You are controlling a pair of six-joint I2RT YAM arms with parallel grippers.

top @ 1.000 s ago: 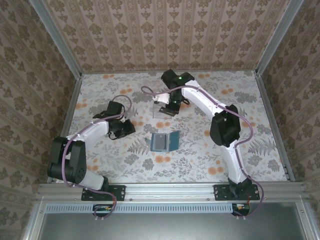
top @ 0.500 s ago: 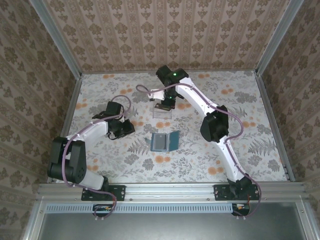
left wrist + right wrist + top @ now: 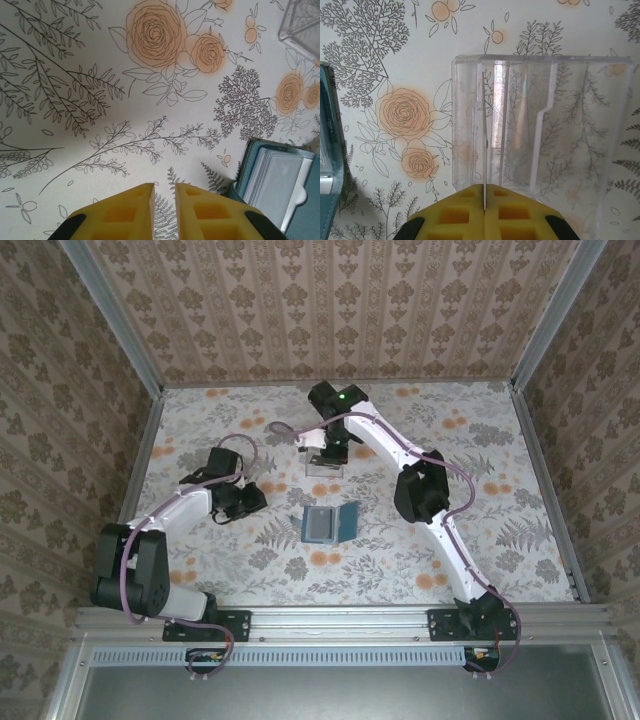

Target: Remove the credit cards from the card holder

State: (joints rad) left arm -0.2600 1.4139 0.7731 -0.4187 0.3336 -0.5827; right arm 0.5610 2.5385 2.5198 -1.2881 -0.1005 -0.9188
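The right gripper (image 3: 484,192) pinches a thin pale credit card (image 3: 483,165) edge-on, just over the clear plastic box (image 3: 580,125), upper middle. The open teal folding card holder (image 3: 330,523) lies mid-frame, right of the left gripper (image 3: 164,189), whose fingers sit slightly apart, empty.

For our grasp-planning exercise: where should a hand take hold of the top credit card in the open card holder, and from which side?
Probably its left edge, coming down from the left. The credit cards lie flat and stepped in the left panel of the card holder, so only an edge offers a pinch, while the tilted-up right panel blocks that side.
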